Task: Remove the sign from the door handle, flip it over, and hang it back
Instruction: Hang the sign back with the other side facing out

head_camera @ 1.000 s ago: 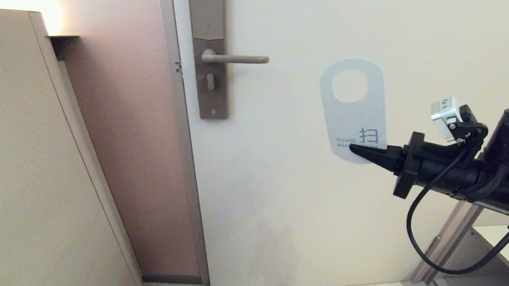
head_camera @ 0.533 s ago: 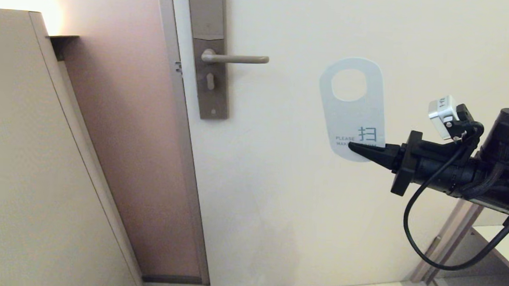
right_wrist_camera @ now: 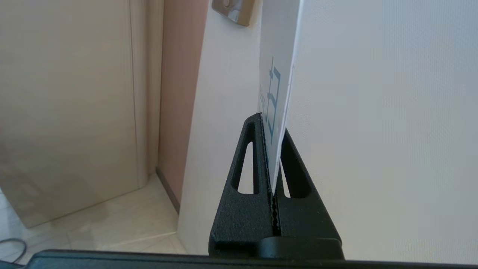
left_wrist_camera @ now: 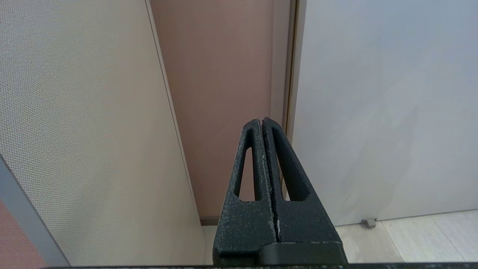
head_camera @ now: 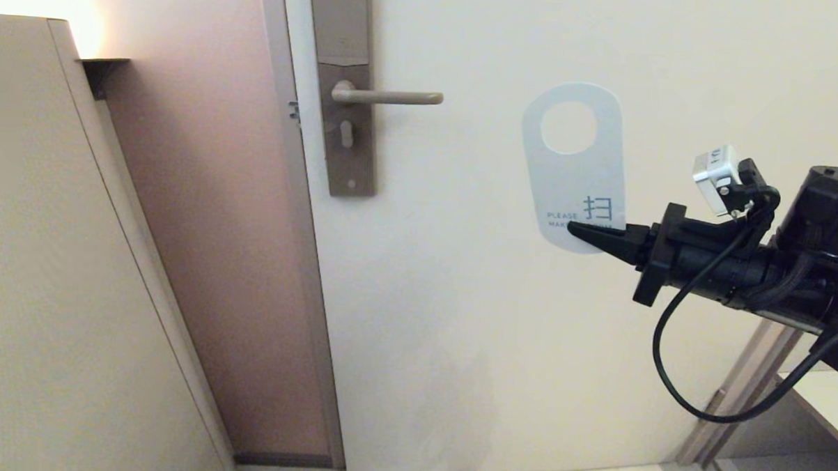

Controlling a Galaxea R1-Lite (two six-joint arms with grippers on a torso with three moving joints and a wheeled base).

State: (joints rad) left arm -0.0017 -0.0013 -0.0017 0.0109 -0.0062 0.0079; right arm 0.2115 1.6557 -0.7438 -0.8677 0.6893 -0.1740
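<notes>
Clamped tight on the right edge of the sign (head_camera: 573, 172), near the bottom, right gripper (head_camera: 577, 231) fingers (right_wrist_camera: 249, 160) pinching the card edge-on so the whole oblong stands upright, oval hole at the top. Held out in front of the door (head_camera: 527, 337), off to the right of the door handle (head_camera: 389, 96) and well apart from it, hole roughly level with the lever. White face with blue lettering turned toward the head camera. Looks like a grip chosen low on purpose: leaves the hole free to slip over the lever, a judgement only. Lower line of print covered by the black fingertip, unreadable. Blue face not visible anywhere. Gap between card and door hard to judge. Left gripper (left_wrist_camera: 263, 123) parked low near the door frame, fingers pressed together on nothing, out of the head view.
</notes>
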